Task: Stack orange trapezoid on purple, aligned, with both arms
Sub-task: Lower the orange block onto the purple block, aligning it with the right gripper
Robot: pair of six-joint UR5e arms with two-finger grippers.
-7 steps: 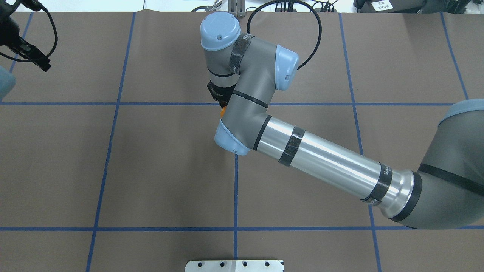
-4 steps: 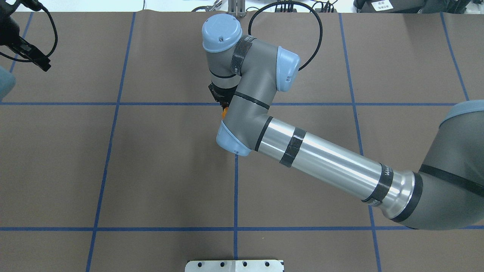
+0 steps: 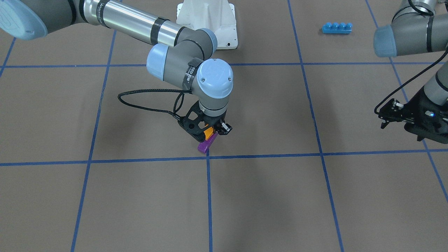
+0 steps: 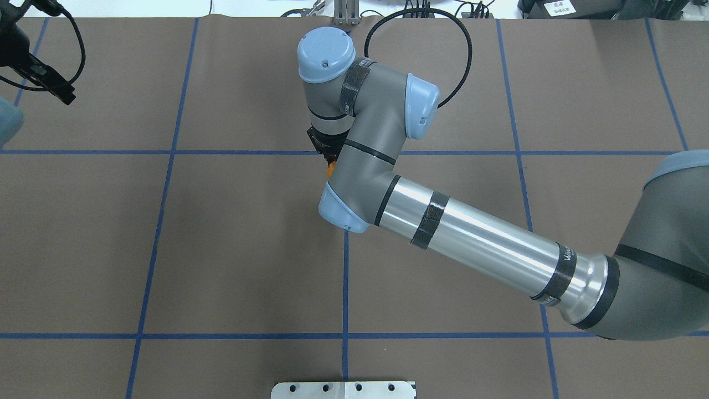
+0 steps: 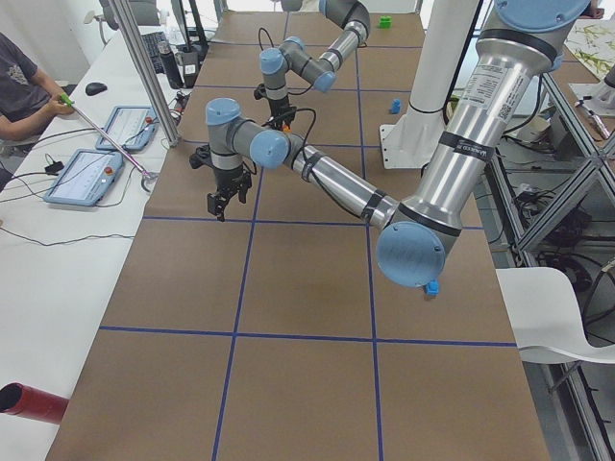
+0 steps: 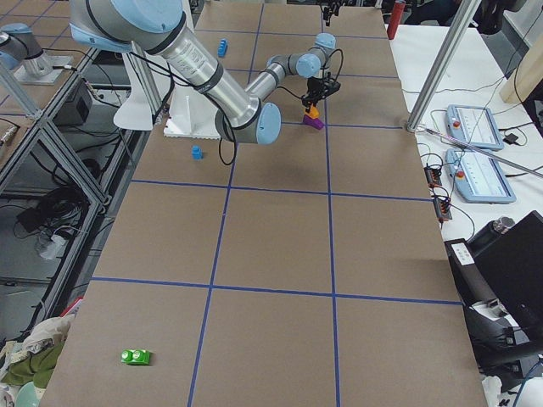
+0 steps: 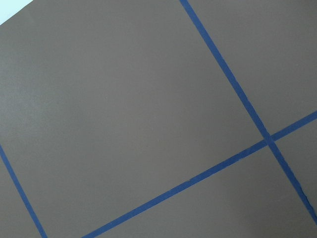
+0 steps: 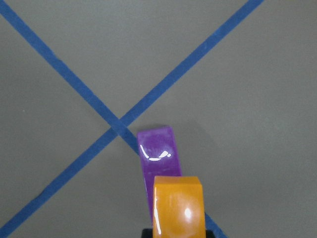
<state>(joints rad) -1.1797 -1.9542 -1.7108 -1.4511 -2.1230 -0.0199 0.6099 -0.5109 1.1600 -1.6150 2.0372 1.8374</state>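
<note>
My right gripper [image 3: 209, 135] is shut on the orange trapezoid [image 3: 209, 132] and holds it right over the purple block [image 3: 207, 144], which lies on the mat by a blue tape crossing. In the right wrist view the orange trapezoid [image 8: 178, 207] covers the near end of the purple block [image 8: 158, 157]; I cannot tell whether they touch. In the overhead view only a sliver of orange [image 4: 331, 166] shows under the wrist. My left gripper [image 3: 387, 115] hangs open and empty far off to the side, also seen in the overhead view [image 4: 52, 83].
A long blue four-stud brick [image 3: 336, 28] lies near the left arm's base side. A small blue block [image 6: 197, 153] sits by the white mount [image 3: 210, 21]. A green block [image 6: 135, 357] lies at the far table end.
The right arm's wrist has shifted slightly down the frame in the overhead view, still holding the orange trapezoid. The left arm has not moved.
</note>
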